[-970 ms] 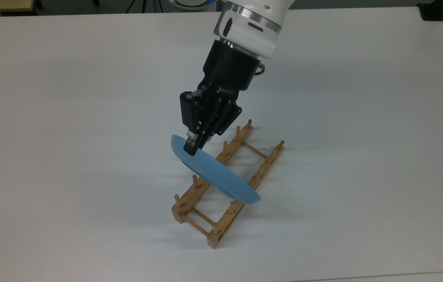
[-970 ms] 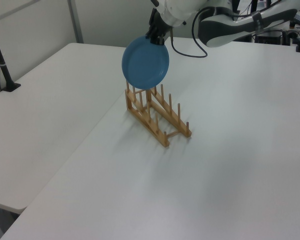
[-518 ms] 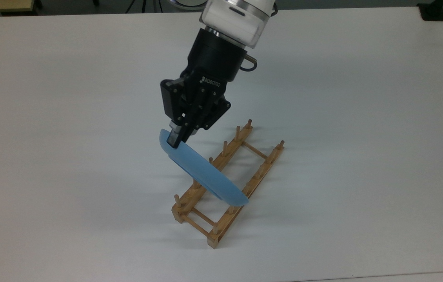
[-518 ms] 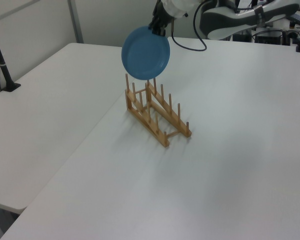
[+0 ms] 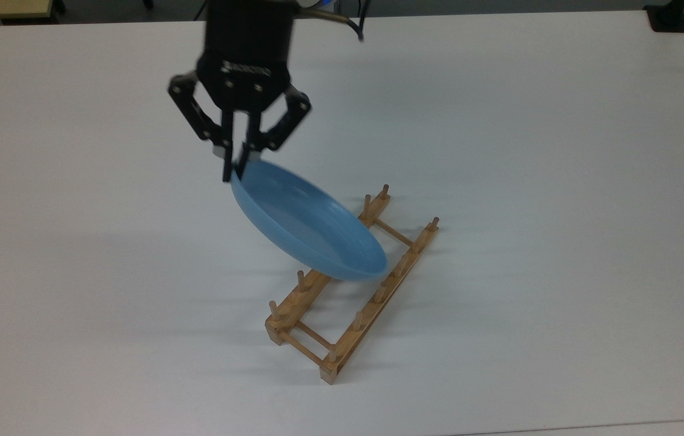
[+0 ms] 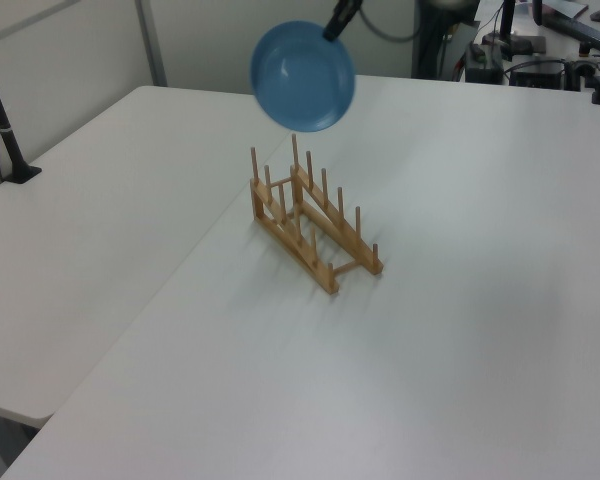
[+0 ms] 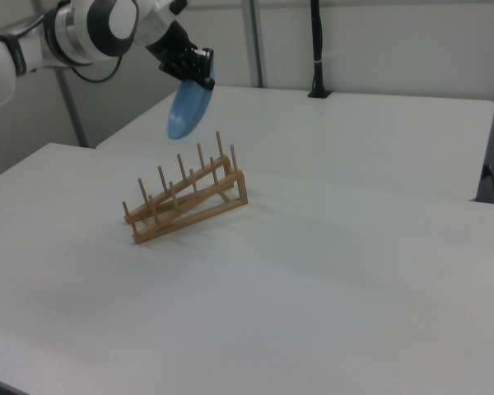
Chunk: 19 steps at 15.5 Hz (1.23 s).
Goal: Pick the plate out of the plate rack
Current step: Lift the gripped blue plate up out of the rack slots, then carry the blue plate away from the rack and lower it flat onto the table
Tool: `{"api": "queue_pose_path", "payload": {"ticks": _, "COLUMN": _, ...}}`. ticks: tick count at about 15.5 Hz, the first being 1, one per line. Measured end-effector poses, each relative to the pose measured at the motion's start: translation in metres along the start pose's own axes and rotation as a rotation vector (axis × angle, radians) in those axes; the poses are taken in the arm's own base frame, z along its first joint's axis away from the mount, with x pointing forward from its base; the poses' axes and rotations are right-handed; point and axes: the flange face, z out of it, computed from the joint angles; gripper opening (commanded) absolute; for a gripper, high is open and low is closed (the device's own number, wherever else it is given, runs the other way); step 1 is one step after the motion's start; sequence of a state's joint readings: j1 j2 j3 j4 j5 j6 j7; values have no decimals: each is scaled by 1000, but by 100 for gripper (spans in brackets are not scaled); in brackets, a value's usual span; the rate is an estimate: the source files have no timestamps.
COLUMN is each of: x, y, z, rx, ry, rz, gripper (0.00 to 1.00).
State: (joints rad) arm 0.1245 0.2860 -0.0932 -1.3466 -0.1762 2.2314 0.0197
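Note:
The light-blue plate (image 5: 309, 221) hangs in the air above the wooden plate rack (image 5: 348, 290), clear of its pegs. My gripper (image 5: 236, 169) is shut on the plate's upper rim. In the left view the plate (image 6: 303, 76) faces the camera above the rack (image 6: 315, 220), with the gripper (image 6: 332, 33) at its upper right rim. From the right view's angle the plate (image 7: 189, 109) appears almost edge-on, held by the gripper (image 7: 203, 78) above and behind the rack (image 7: 187, 202). No plate stands in the rack.
The rack stands on a white table (image 5: 560, 181). A black post base (image 6: 20, 172) sits at the left view's left edge. A second black post (image 7: 317, 49) rises at the back of the right view. Cables and equipment (image 6: 520, 50) lie beyond the table.
The gripper has risen and swung toward the top view's upper left, carrying the plate up off the rack. The plate has tilted so its hollow face shows in the top view.

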Motion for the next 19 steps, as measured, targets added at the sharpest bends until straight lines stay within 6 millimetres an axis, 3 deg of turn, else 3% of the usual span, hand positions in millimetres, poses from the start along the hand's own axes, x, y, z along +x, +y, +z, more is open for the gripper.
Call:
{"api": "queue_pose_path", "payload": {"ticks": 3, "x": -24, "y": 40, "z": -10, "rx": 149, "ry": -174, "rz": 129, "gripper": 1}}
{"api": "queue_pose_path", "payload": {"ticks": 6, "x": -55, "y": 94, "z": -9, "rx": 260, "ry": -315, "rz": 221, "gripper": 1}}
{"api": "queue_pose_path", "payload": {"ticks": 7, "x": -74, "y": 119, "z": 0, "rx": 288, "ry": -373, "rz": 247, "gripper": 1}}
{"api": "queue_pose_path", "payload": {"ticks": 13, "x": -152, "y": 180, "z": 73, "rx": 403, "ry": -510, "rz": 300, "gripper": 1}}
{"api": "queue_pose_path", "payload": {"ticks": 15, "x": -172, "y": 189, "z": 101, "rx": 423, "ry": -550, "rz": 316, "gripper": 0}}
{"api": "queue_pose_path", "payload": {"ticks": 19, "x": -195, "y": 183, "z": 153, "rx": 450, "ry": -628, "rz": 313, "gripper": 0}}
